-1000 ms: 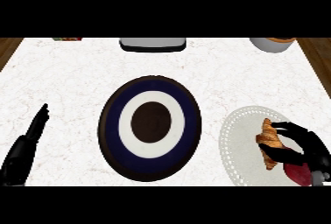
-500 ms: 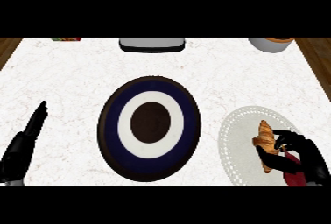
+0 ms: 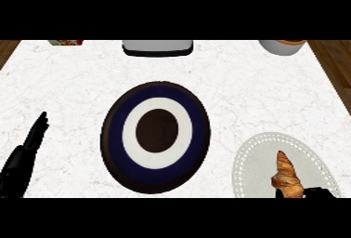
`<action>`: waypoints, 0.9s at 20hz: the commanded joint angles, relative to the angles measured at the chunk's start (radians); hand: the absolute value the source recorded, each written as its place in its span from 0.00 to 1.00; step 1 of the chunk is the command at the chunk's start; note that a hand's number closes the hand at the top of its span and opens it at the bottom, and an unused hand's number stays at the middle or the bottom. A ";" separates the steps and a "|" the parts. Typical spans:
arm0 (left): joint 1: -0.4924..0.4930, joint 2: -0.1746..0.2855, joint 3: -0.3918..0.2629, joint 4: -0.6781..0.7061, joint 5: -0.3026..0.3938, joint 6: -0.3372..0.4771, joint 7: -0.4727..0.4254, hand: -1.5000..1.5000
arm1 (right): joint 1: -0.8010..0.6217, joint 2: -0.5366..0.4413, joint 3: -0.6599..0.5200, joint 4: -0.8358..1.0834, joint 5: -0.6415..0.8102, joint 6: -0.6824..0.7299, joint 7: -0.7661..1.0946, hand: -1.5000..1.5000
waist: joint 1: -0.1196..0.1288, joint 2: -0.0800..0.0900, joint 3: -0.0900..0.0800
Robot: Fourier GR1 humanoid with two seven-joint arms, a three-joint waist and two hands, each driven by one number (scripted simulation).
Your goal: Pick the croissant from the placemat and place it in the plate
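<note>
We see the golden-brown croissant [image 3: 286, 177] lying on the round pale-grey placemat with a dotted rim [image 3: 255, 162]. It's about mid-way across the mat, long axis running 12 to 6, pointed tip at 12. It's not yet in the plate.

The large round plate [image 3: 130, 135] has a dark-brown rim, navy band, white ring and dark-brown centre. It sits mid-way on the white marble-veined counter [image 3: 82, 83]. The placemat is at 4 o'clock of it, near but apart, with a strip of counter between them. The view's lower edge cuts the mat.

Right hand [image 3: 319, 192]: only black parts show at the lower edge, on both sides of the croissant's lower end. We can't tell whether they touch, or whether the hand is spread or closed.

Left hand [image 3: 24, 155]: at 8 o'clock of the plate, by the view's left edge, well apart from the plate. Its fingers are straight, pressed together and pointing to 1. It holds nothing and rests there.

Along the far edge, all cut by the view's top:
- At 12, a white-topped grey box [image 3: 158, 46].
- At 1, a white bowl with orange-brown contents [image 3: 282, 46].
- At 11, a small red-and-green pack [image 3: 66, 42].

Brown wood [image 3: 336, 60] shows past the counter's far corners.
</note>
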 commanded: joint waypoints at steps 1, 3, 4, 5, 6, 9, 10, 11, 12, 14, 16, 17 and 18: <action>0.007 -0.034 -0.028 -0.042 -0.019 0.019 0.029 0.50 | 0.153 0.061 0.034 -0.139 0.182 -0.136 0.050 1.00 | 0.002 0.009 0.016; 0.043 0.000 0.004 -0.014 -0.004 -0.006 -0.029 0.50 | 0.277 0.070 0.069 -0.250 0.275 -0.189 0.032 1.00 | -0.005 0.006 0.015; 0.015 0.004 0.009 -0.021 0.010 -0.017 0.006 0.50 | 0.250 0.051 0.029 -0.305 0.268 -0.201 0.020 1.00 | -0.004 0.007 0.015; 0.008 0.003 0.011 -0.001 -0.003 -0.007 -0.013 0.50 | 0.249 0.108 0.082 -0.316 0.361 -0.220 0.034 1.00 | 0.002 0.010 0.015; 0.033 -0.007 0.005 0.008 0.007 -0.021 -0.027 0.50 | 0.319 0.115 0.116 -0.340 0.391 -0.261 -0.004 1.00 | -0.001 0.008 0.015; 0.003 0.003 0.017 0.037 -0.004 -0.013 -0.027 0.50 | 0.358 0.108 0.229 -0.492 0.446 -0.274 -0.070 1.00 | -0.006 0.008 0.015; -0.017 -0.006 -0.002 -0.002 -0.014 -0.007 0.018 0.50 | 0.322 0.091 0.260 -0.523 0.441 -0.238 -0.083 1.00 | 0.004 0.009 0.016; -0.044 -0.009 0.015 0.055 -0.012 0.003 -0.011 0.50 | 0.339 0.097 0.301 -0.585 0.483 -0.203 -0.080 1.00 | 0.001 0.011 0.014; 0.000 0.005 0.006 -0.012 0.000 -0.029 0.003 0.50 | 0.357 0.117 0.347 -0.587 0.530 -0.215 -0.092 1.00 | 0.011 0.009 0.016; -0.016 0.027 0.029 -0.015 0.019 -0.047 0.022 0.50 | 0.346 0.154 0.480 -0.588 0.596 -0.194 -0.113 1.00 | 0.014 0.009 0.015; 0.006 -0.013 -0.007 -0.032 -0.007 -0.026 0.015 0.50 | 0.313 0.190 0.521 -0.654 0.686 -0.073 -0.076 1.00 | 0.026 0.013 0.015; -0.047 -0.016 0.001 0.052 -0.032 0.001 -0.017 0.50 | 0.334 0.186 0.582 -0.718 0.726 -0.033 -0.081 1.00 | 0.015 0.015 0.013; -0.035 -0.031 -0.024 -0.003 -0.043 0.005 0.014 0.50 | 0.263 0.257 0.610 -0.652 0.777 -0.010 -0.063 1.00 | 0.026 0.016 0.015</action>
